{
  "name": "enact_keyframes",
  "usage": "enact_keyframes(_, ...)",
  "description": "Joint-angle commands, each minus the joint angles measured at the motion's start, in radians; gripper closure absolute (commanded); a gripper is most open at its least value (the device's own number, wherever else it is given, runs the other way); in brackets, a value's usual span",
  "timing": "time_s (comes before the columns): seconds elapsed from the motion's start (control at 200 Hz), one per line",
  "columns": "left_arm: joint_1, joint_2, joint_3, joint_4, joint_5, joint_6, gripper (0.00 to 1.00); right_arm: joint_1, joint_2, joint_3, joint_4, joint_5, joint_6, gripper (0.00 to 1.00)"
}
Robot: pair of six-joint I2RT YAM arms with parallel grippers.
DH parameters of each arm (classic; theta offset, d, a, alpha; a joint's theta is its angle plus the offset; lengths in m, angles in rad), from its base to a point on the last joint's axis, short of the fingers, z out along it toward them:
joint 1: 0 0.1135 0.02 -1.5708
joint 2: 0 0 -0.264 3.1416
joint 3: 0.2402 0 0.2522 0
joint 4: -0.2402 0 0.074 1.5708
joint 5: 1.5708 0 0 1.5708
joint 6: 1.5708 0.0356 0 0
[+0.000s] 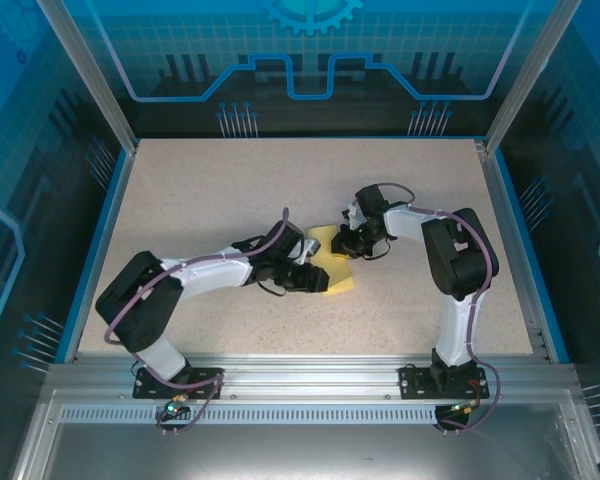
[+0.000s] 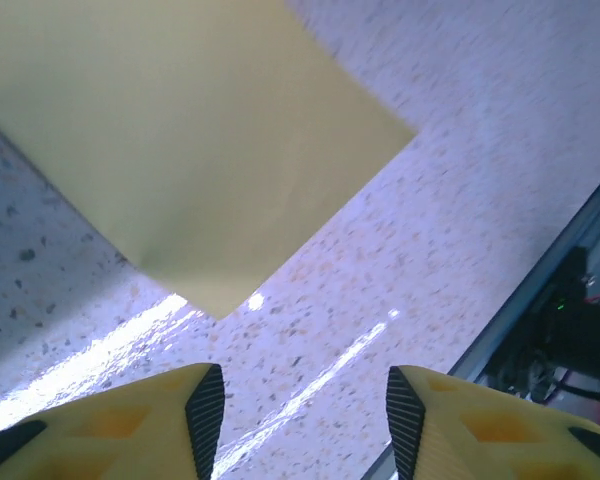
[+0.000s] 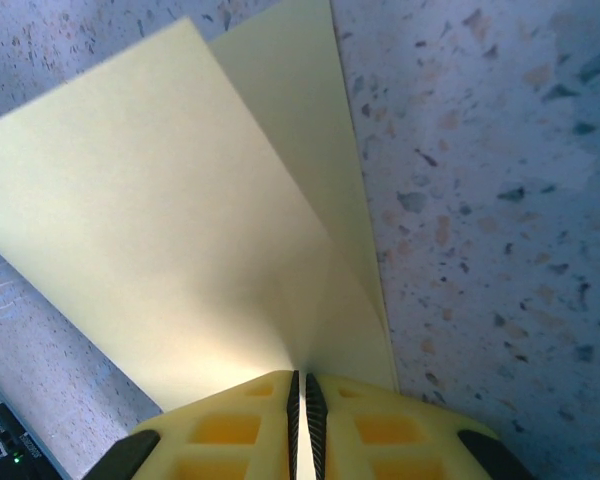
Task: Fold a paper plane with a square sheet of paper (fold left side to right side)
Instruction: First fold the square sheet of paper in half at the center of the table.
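Observation:
The square sheet of paper (image 1: 336, 281) is pale yellow and lies mid-table between both arms. In the right wrist view the sheet (image 3: 180, 230) is doubled over, with two layers fanning out from my right gripper (image 3: 300, 385), which is shut on them at one edge. My right gripper (image 1: 348, 245) sits at the sheet's far right side. My left gripper (image 1: 315, 278) is at the sheet's left side. In the left wrist view the left gripper (image 2: 305, 400) stands open over bare table, nothing between its fingers, and a corner of the sheet (image 2: 195, 150) lies just ahead of them.
The speckled tabletop (image 1: 230, 200) is bounded by a blue rim and aluminium frame posts (image 1: 85, 70). The metal front rail (image 1: 310, 375) carries both arm bases. A dark table edge with cables (image 2: 560, 330) shows at the right of the left wrist view.

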Motion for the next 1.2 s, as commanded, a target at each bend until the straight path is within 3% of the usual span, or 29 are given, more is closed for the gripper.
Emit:
enact_keyframes(0.0,0.023,-0.005,0.018,0.031,-0.023,-0.010,0.48,0.011,0.033,-0.036,-0.063,0.075,0.008,0.85)
enact_keyframes(0.465,0.008,0.246,0.115,0.118,0.051,-0.006,0.49,0.015,0.036,-0.035,-0.067,0.072,0.009,0.85)
enact_keyframes(1.196,-0.142,0.147,-0.077,0.155,0.047,-0.075,0.49,0.015,0.038,-0.046,-0.059,0.071,0.016,0.85)
